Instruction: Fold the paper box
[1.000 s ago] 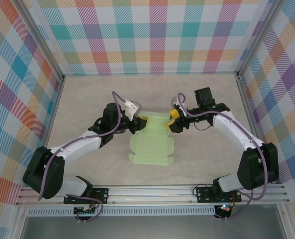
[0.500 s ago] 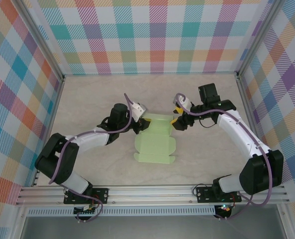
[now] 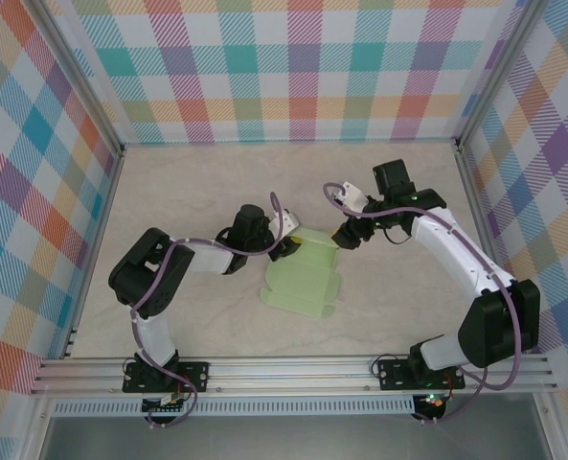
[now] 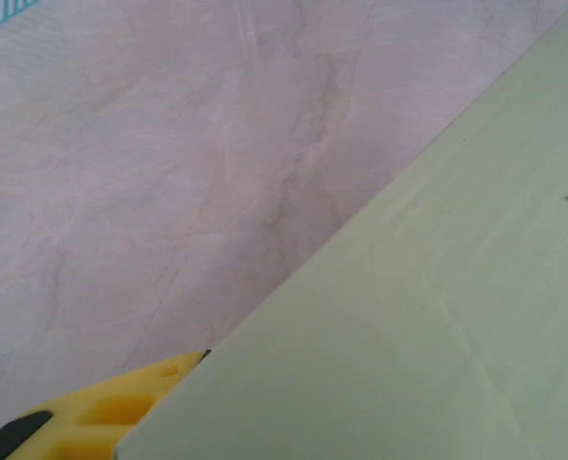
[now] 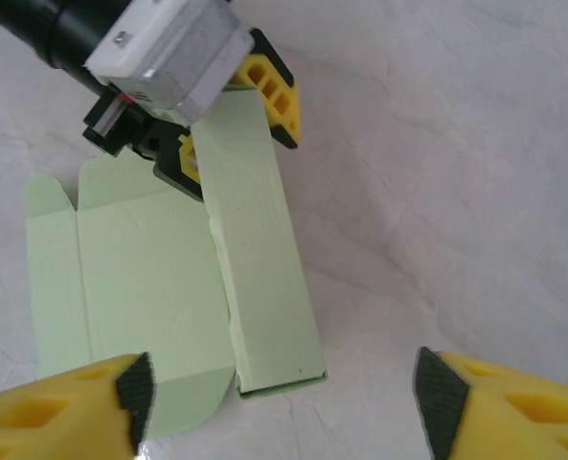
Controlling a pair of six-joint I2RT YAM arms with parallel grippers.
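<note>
The paper box [image 3: 301, 283] is a pale green card sheet lying flat at mid-table. One long strip [image 5: 260, 259] is folded over beside the flat panel [image 5: 140, 278]. My left gripper [image 3: 285, 247] straddles the strip's far end, a yellow finger [image 5: 269, 91] at each edge. Whether they press on it I cannot tell. In the left wrist view the card [image 4: 437, 316] covers the jaws, with one finger [image 4: 92, 422] poking out. My right gripper [image 3: 347, 234] hangs open just right of the box. Its fingers [image 5: 130, 398] stand wide apart above the strip's near end, touching nothing.
The table [image 3: 188, 192] is pale marbled stone, with free room behind the box and to the right. Chequered walls [image 3: 303, 67] close in the back and both sides. An aluminium rail [image 3: 293, 369] carrying both arm bases runs along the near edge.
The left arm has swung in and reached right along the box's top edge. The box now looks slightly turned. The right gripper has drawn back off the box and opened wider.
</note>
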